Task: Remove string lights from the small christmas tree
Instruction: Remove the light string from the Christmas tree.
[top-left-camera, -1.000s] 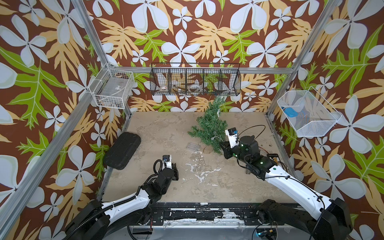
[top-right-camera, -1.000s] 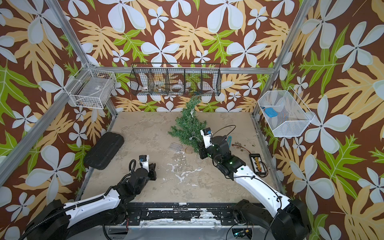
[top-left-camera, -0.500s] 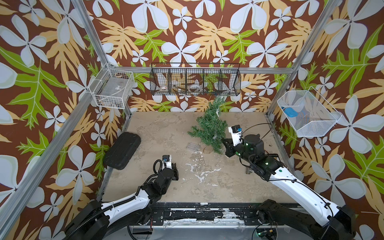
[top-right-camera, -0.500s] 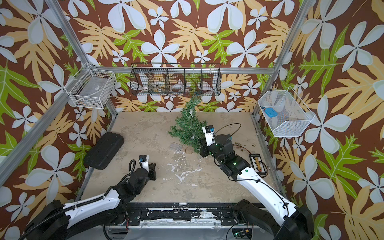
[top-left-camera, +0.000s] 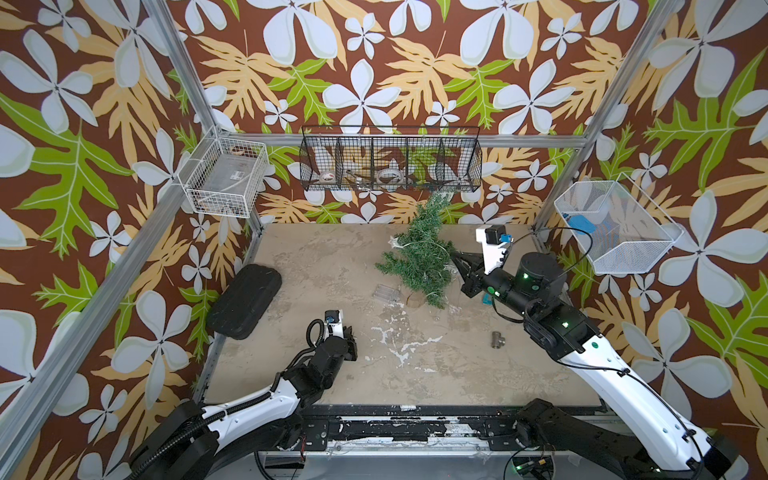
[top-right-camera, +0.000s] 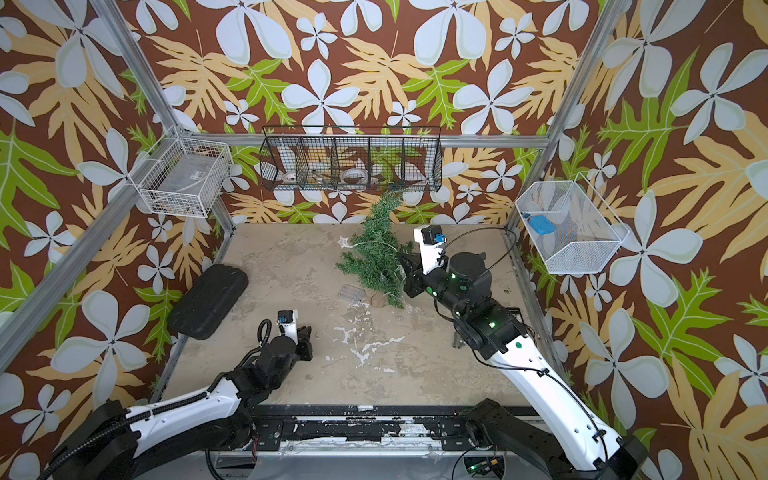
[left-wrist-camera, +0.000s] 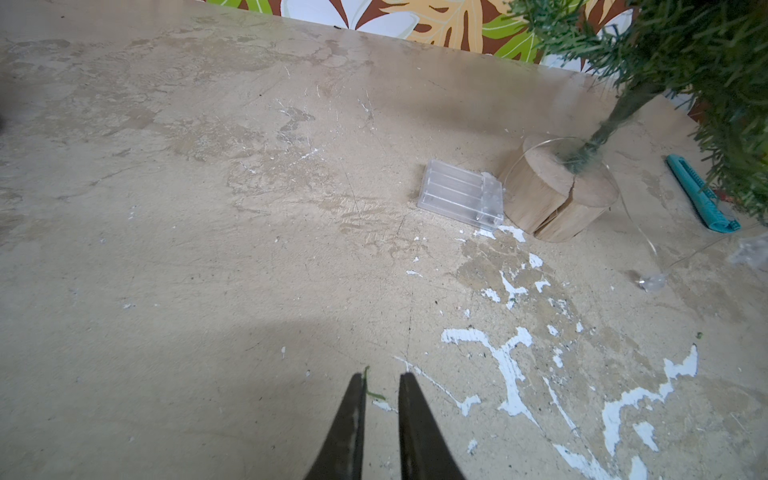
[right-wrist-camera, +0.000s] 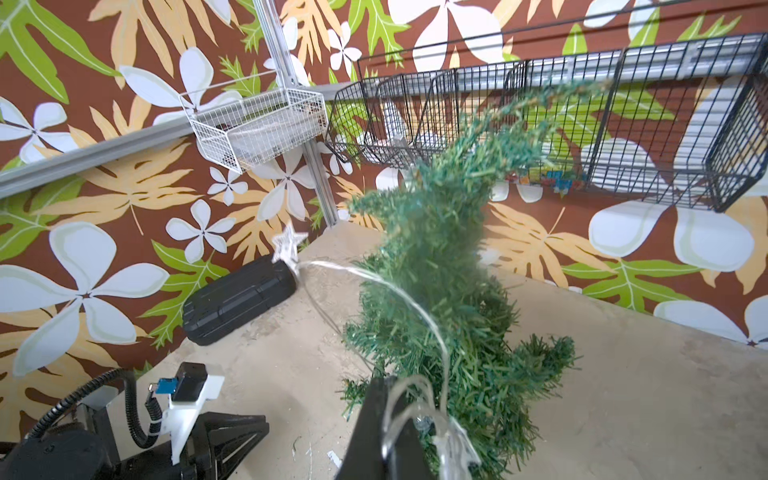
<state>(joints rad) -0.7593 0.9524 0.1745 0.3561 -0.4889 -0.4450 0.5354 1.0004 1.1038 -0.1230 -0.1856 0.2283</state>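
The small christmas tree (top-left-camera: 419, 257) (top-right-camera: 376, 257) stands on its round wooden base (left-wrist-camera: 552, 187) at the back middle of the table. Its tip reaches toward the black wire basket. The string lights (right-wrist-camera: 399, 291) run as a pale wire across its branches to a clear star (right-wrist-camera: 289, 243). Their clear box (top-left-camera: 385, 293) (left-wrist-camera: 459, 195) lies flat beside the base. My right gripper (top-left-camera: 454, 254) (right-wrist-camera: 399, 386) is at the tree's right side, shut on a loop of the wire. My left gripper (top-left-camera: 349, 332) (left-wrist-camera: 382, 376) hovers low over the front left of the table, narrowly open and holding nothing.
A black case (top-left-camera: 245, 301) lies at the table's left edge. A small metal fitting (top-left-camera: 497, 339) sits right of centre, and a teal tool (left-wrist-camera: 702, 199) lies to the right of the tree's base. A black wire basket (top-left-camera: 390, 164) and two white baskets (top-left-camera: 226, 176) (top-left-camera: 615, 228) hang on the walls.
My right gripper has closed on the wire and moved up, away from the tree's lower branches. The left arm has stayed still.
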